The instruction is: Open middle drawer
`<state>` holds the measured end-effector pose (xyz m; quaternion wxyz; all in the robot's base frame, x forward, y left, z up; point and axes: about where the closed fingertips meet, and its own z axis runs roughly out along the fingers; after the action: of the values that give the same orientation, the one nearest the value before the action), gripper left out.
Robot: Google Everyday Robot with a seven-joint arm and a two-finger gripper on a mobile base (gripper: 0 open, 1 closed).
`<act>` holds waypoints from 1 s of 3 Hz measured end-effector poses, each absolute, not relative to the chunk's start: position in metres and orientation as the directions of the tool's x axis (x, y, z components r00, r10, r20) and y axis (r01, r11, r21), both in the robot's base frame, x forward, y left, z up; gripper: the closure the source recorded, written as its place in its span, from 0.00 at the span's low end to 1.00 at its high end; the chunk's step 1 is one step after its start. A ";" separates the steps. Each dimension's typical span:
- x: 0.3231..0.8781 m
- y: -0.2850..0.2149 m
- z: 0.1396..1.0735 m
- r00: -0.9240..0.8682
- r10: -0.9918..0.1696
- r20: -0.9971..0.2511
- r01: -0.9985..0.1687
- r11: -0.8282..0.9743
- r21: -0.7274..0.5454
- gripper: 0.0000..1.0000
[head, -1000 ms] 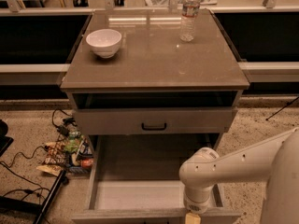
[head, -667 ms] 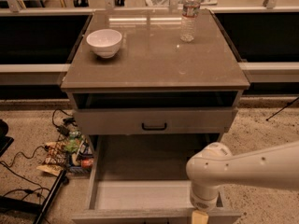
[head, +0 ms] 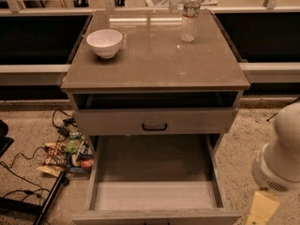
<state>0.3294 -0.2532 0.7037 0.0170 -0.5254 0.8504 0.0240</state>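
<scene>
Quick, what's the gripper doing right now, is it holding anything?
Gripper: cannot be told. It is low at the right edge of the view, beside the pulled-out middle drawer.

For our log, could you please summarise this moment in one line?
middle drawer: open | tool: lower right, beside drawer front | on top: bowl, bottle

- grey-brown worktop, glossy
- white bowl on it, back left
- water bottle upright, back right, well apart from bowl
- pincer low at right, off worktop
</scene>
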 end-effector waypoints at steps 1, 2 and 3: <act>0.343 -0.249 0.727 -0.377 -0.924 -0.063 -0.925 0.379 -0.019 0.00; 0.341 -0.250 0.727 -0.376 -0.923 -0.080 -0.926 0.378 -0.013 0.00; 0.341 -0.263 0.753 -0.335 -0.934 -0.120 -0.941 0.338 0.000 0.00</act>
<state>0.3414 -0.2627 0.7526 0.0492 -0.5745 0.8163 0.0347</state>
